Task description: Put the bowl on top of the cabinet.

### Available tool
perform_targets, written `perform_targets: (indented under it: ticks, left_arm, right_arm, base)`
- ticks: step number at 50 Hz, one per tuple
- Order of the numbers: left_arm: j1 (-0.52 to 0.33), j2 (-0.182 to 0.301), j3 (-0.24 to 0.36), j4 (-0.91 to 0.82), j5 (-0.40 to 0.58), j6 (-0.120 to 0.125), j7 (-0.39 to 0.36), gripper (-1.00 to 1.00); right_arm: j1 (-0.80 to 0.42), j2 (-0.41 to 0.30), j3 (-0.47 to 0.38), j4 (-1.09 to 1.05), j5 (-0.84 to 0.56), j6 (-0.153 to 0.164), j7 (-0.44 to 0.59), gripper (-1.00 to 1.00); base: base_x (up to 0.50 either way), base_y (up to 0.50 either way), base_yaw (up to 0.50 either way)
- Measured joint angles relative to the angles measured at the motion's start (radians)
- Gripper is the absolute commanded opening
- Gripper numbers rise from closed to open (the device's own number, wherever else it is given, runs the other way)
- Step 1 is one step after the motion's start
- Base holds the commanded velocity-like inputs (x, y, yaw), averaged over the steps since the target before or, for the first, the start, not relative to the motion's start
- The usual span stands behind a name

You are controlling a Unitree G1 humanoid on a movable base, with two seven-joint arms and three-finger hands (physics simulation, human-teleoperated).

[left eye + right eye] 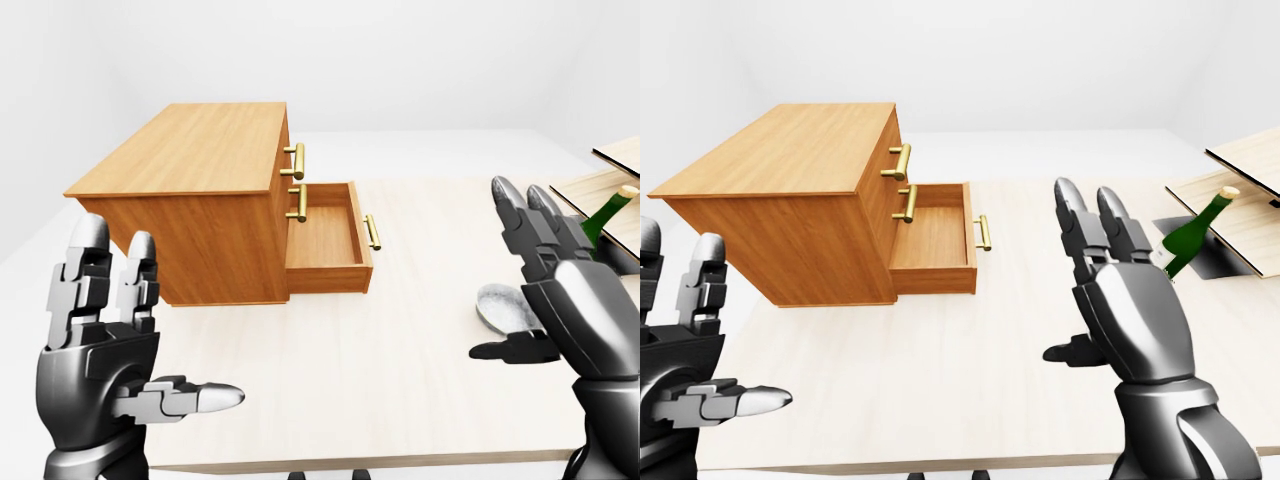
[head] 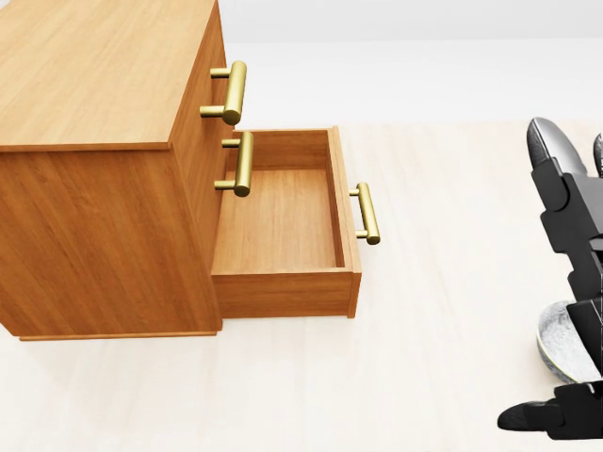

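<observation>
grey bowl, four o'clock from the cabinet; right hand, spread like the left hand, may knock it away while closing in.

Bright, even, sharp, faint shadows

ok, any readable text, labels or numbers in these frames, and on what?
None readable.
The cabinet, the bottle and the bowl show no lettering, label or number. The bowl carries only a speckled pattern, not text.
</observation>
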Motion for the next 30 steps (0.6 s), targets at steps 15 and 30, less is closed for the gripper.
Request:
perform_targets:
  ticks: [15, 30]
  left_arm:
    - [-0.025, 0.011, 0.014, 0.015, -0.009, 0.0, 0.015, 1.0]
    - [-0.042, 0.024, -0.005, 0.067, 0.002, 0.0, 0.032, 1.0]
  right_arm:
    - [0.021, -0.044, -0.27, 0.003, -0.09, 0.0, 0.0, 1.0]
    - [0.004, -0.103, -0.311, 0.126, -0.036, 0.0, 0.0, 1.0]
  base:
    - [0.0, 0.0, 0.0]
    - [0.0, 0.0, 0.0]
